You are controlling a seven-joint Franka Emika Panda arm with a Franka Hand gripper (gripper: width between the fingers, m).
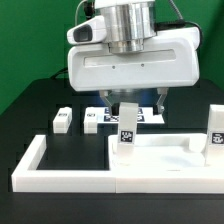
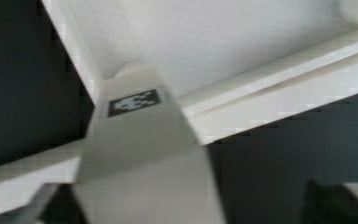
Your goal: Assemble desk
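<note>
The white tabletop lies flat inside the border wall. A white leg with a black-and-white tag stands upright on its near-left corner. A second leg stands on the corner at the exterior view's right. My gripper hangs just above the first leg and is open. In the wrist view the leg rises between my fingers over the tabletop. It sits close to one finger, with a dark gap to the other.
Two loose white legs lie on the black table behind the wall. The marker board lies behind the gripper. The low white border wall runs along the left and front.
</note>
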